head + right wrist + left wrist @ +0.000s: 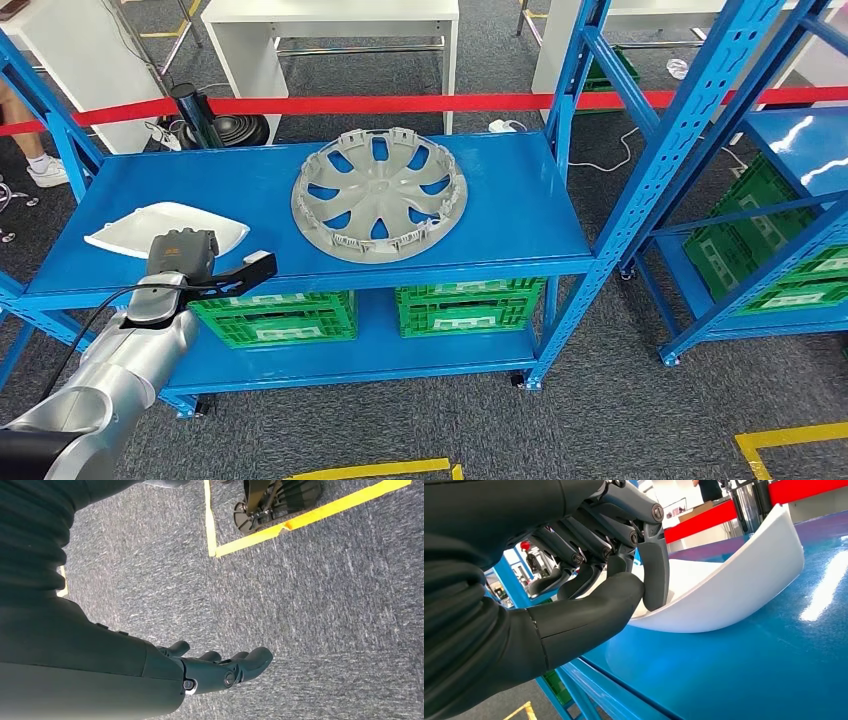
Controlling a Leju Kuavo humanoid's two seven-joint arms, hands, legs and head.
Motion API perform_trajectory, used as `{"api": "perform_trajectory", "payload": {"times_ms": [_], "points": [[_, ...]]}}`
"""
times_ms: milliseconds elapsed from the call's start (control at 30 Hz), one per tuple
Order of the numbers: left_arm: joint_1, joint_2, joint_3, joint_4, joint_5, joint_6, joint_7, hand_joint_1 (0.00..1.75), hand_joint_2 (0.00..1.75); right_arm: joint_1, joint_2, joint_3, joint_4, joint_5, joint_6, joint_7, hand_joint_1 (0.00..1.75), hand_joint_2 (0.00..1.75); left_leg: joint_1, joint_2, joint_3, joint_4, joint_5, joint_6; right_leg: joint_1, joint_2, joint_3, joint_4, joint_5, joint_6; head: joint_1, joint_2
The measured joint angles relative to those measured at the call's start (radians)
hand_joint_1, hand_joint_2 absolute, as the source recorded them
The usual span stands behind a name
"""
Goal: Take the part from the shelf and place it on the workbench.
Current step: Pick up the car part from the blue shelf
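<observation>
White part (744, 580) on blue shelf (500, 200), edge pinched by left hand (624, 575); right hand (220, 670) empty, fingers apart

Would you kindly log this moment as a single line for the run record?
left hand: grips curved white plastic part on blue metal shelf | right hand: open, empty, above grey carpet | grey hubcap: untouched

On the upper board of the shelf (500, 215): wheel cover (380, 194) near the middle, curved panel (165, 228) well to its left at the front edge (left hand (185, 262) right at that panel's near rim). Beneath the wheel cover, on the lower board, two crates (470, 305) side by side.
</observation>
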Motion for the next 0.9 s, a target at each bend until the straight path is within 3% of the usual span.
{"api": "perform_trajectory", "payload": {"times_ms": [900], "points": [[0.017, 0.003, 0.03, 0.006, 0.018, -0.026, -0.003, 1.75, 1.75, 0.001, 0.0, 0.0, 0.0, -0.001, 0.002, -0.003, 0.0, 1.75, 0.0, 0.0, -0.001, 0.0, 0.0, 0.0, 0.0, 0.0, 0.0, 0.0, 0.0, 0.0, 0.0, 0.0]]}}
